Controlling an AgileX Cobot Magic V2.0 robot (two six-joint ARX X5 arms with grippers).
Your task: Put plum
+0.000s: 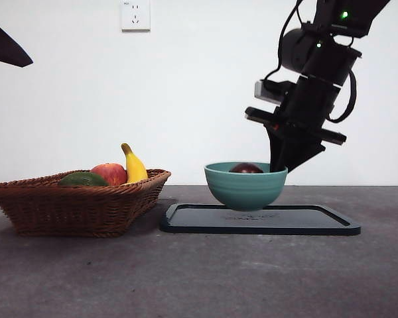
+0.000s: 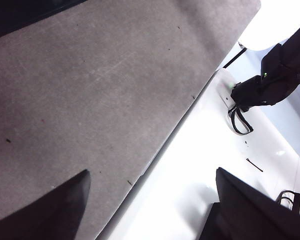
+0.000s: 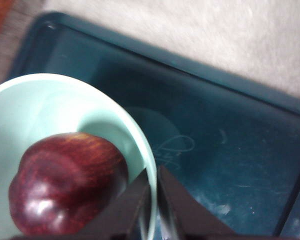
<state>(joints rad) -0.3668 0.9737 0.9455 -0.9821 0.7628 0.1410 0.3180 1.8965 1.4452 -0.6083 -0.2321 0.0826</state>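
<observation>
Right wrist view: plum (image 3: 67, 182) low left in frame, lying inside the teal bowl (image 3: 50, 95), just left of the right gripper (image 3: 154, 195); jaws nearly together astride the bowl's rim, clamped on it. Front view: same bowl held just above the black tray (image 1: 318, 222), arm above right. Left gripper (image 2: 150, 205) wide apart, off over bare table. Plum apparently placed; right arm nearer.

1. I see the plum (image 3: 65, 185): dark maroon with faint red streaks and a glossy highlight.
2. Bowl (image 1: 245, 189): teal-green outside, paler mint inside.
3. Tray (image 1: 318, 222): black from the front, dark blue-teal on my right wrist feed, with a faint light logo.
4. Basket (image 1: 66, 209): brown woven wicker.
5. In the basket: yellow banana (image 1: 134, 167), red-orange apple (image 1: 110, 173), dark green fruit (image 1: 83, 179).
6. Tabletop (image 1: 199, 278): grey. Wall (image 1: 186, 79): white.
7. Right gripper (image 3: 152, 200): black.
</observation>
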